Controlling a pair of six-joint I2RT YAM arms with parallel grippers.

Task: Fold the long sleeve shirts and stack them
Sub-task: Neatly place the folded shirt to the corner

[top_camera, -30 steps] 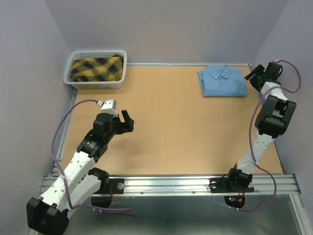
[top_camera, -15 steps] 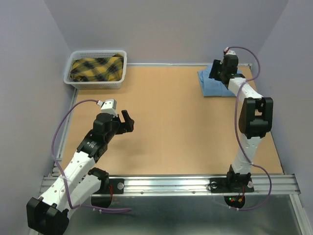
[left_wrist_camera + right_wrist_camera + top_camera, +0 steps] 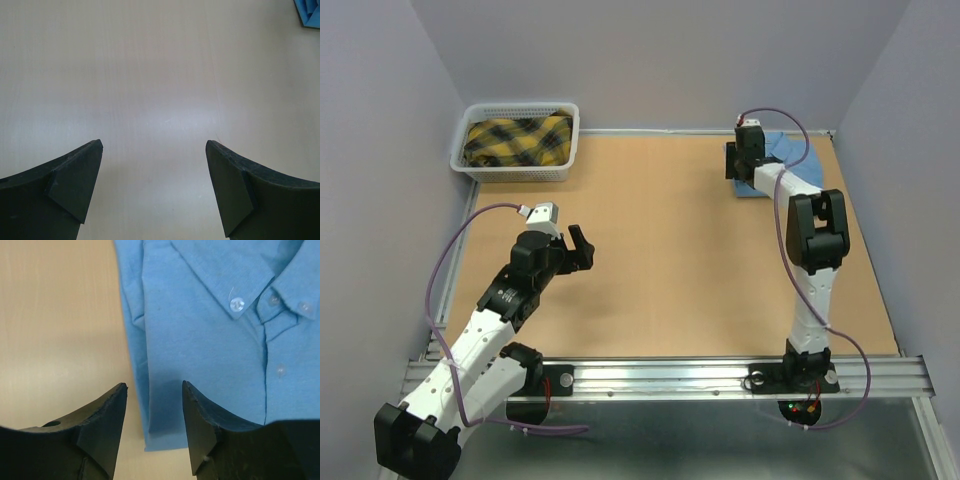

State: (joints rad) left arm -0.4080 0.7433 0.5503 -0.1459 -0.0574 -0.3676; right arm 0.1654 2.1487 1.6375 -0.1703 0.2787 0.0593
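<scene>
At the edge of the shirt (image 3: 200, 340), your right gripper (image 3: 154, 385) is hovering, jaws half parted; your left gripper (image 3: 154, 142) is gaping wide.

— Where does the top camera sit?
— High above and behind the arm bases, tilted down toward the far edge. It takes in the whole surface (image 3: 650, 270), corner to corner.
— And the left wrist one?
— Close over bare surface, looking forward and down between the left fingers (image 3: 60, 185). The blue shirt (image 3: 311, 12) just clips its top right corner.
— The right wrist?
— Nearest of all, straight down past the right fingers (image 3: 100, 427) onto that shirt's left edge, at the surface's far right corner.
— What do they share?
— All three catch the shirt and the surface beside it.
</scene>
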